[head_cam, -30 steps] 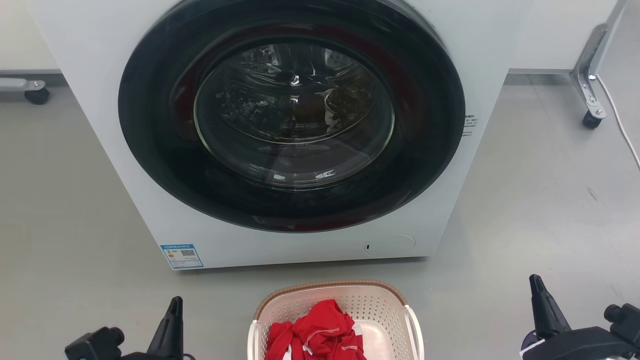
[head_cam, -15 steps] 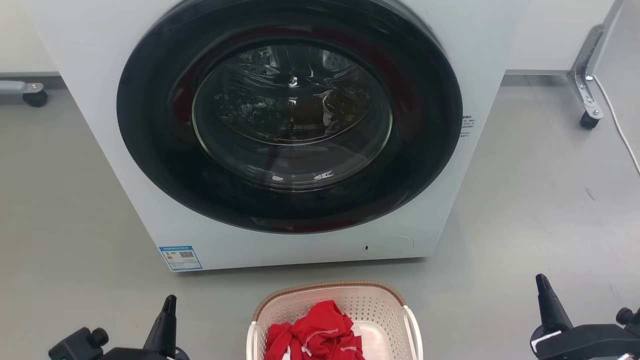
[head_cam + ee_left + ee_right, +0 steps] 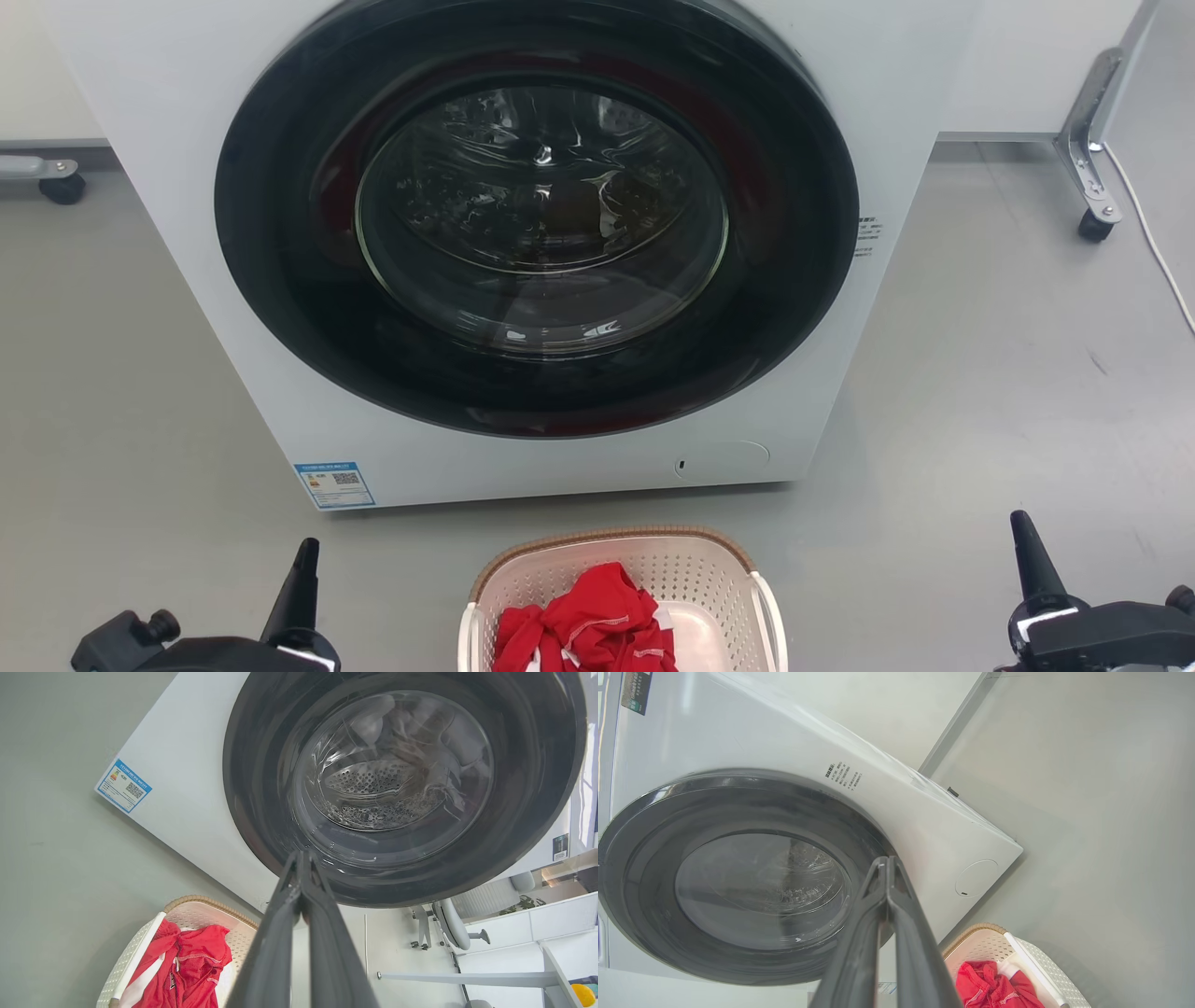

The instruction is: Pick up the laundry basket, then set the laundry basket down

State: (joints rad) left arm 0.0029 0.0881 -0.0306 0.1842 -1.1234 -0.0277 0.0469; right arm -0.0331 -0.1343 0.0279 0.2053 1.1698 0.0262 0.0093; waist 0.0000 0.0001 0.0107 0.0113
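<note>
The laundry basket [image 3: 709, 571], cream-white with a brown rim and white side handles, sits on the grey floor at the bottom centre of the head view, holding a red garment [image 3: 588, 621]. It also appears as the laundry basket [image 3: 196, 912] at the lower left of the left wrist view and as the laundry basket [image 3: 985, 945] at the lower right of the right wrist view. My left gripper [image 3: 303, 555] is shut and empty, well left of the basket. Far to the basket's right, my right gripper [image 3: 1025, 530] is shut and empty too. Neither touches the basket.
A white front-loading washing machine [image 3: 392, 467] with a closed dark round door [image 3: 537, 210] stands just behind the basket. A metal frame leg with a caster [image 3: 1088, 219] and a white cable [image 3: 1153, 238] are at the back right. Another caster [image 3: 61, 187] is at the back left.
Both grippers have slid slightly outward in the head view, away from the basket. The camera has tilted slightly. The basket stays put.
</note>
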